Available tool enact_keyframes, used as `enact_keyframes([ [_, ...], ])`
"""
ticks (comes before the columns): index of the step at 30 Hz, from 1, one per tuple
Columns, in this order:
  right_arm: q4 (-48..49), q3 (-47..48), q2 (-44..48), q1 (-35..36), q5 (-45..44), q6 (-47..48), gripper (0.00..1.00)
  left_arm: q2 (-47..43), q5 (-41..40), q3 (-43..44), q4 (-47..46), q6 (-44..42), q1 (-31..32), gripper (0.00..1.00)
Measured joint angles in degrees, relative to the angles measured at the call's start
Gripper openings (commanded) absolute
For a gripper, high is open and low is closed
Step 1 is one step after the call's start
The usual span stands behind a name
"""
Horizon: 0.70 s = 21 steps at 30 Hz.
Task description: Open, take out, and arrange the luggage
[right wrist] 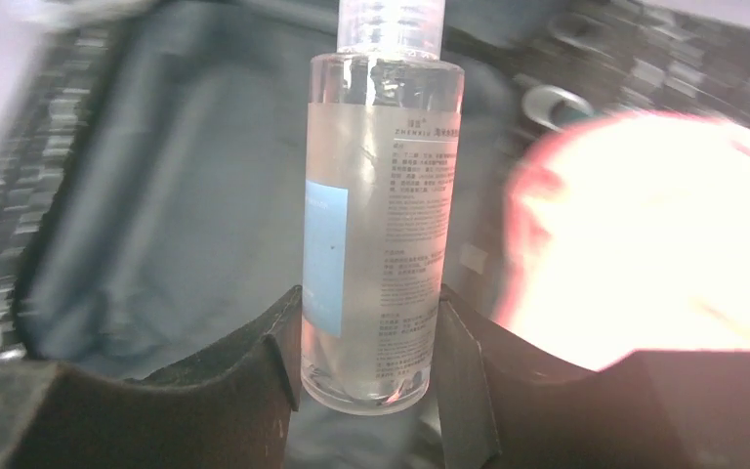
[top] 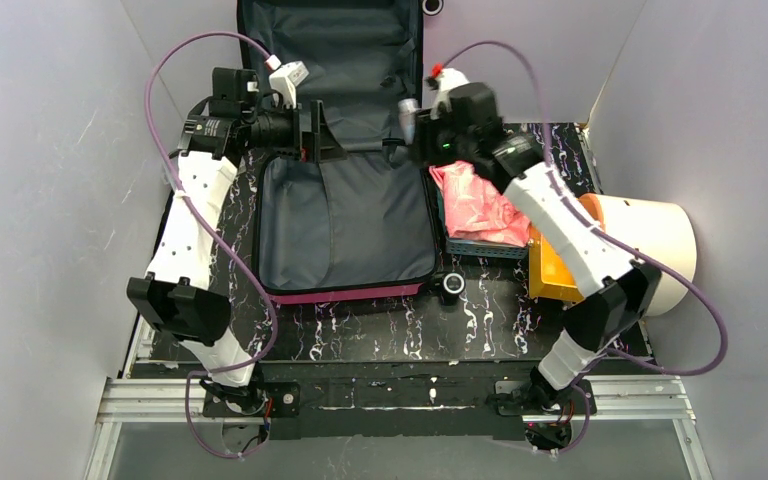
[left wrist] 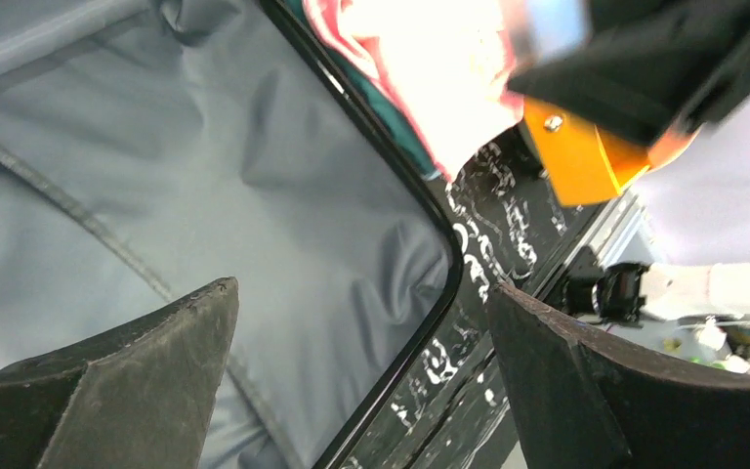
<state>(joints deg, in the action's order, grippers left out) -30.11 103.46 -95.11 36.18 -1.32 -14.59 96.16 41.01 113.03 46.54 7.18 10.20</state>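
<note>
The hot-pink suitcase (top: pixel 345 215) lies open in the middle of the table, with its lid raised at the back and its dark grey lining showing. My left gripper (top: pixel 326 133) is open and empty over the suitcase's back left part. In the left wrist view the gripper (left wrist: pixel 361 286) hangs above the lining (left wrist: pixel 205 176) and the black rim. My right gripper (top: pixel 417 128) is at the suitcase's back right edge. It is shut on a clear bottle (right wrist: pixel 376 225) with a pale blue label, held upright over the lining. The bottle (top: pixel 409 108) shows only in small part in the top view.
A dark blue-grey basket (top: pixel 480 248) with a pink cloth (top: pixel 475 205) stands right of the suitcase. Beyond it lie an orange piece (top: pixel 548 268) and a cream cylinder (top: pixel 650 240). A black wheel (top: pixel 452 285) sticks out at the suitcase's near right corner. Grey walls close in both sides.
</note>
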Motion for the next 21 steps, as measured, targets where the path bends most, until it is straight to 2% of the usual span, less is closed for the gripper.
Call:
enact_keyframes([
  [3,-14.0,4.3,1.6,-7.2,-5.9,4.3,0.01,-1.9,-0.9,-1.8,2.4,-4.2,0.0,0.98],
  [7,-28.7,4.1,3.7,-16.2,-18.4,8.4,0.01,-2.8,-2.2,-4.6,4.8,-7.8,0.0,0.98],
  [11,-37.9,-3.1,6.9,-17.3,-26.4,11.3,0.01,-2.6,-2.7,-6.5,6.2,-10.0,0.0,0.98],
  [15,-42.3,-7.9,9.2,-17.6,-30.2,13.0,0.01,-2.6,-2.6,-7.2,6.9,-11.1,-0.1,0.98],
  [21,-42.2,-16.1,14.8,-19.0,-31.6,14.7,0.02,-2.3,-2.1,-7.3,7.5,-11.3,-0.1,0.98],
])
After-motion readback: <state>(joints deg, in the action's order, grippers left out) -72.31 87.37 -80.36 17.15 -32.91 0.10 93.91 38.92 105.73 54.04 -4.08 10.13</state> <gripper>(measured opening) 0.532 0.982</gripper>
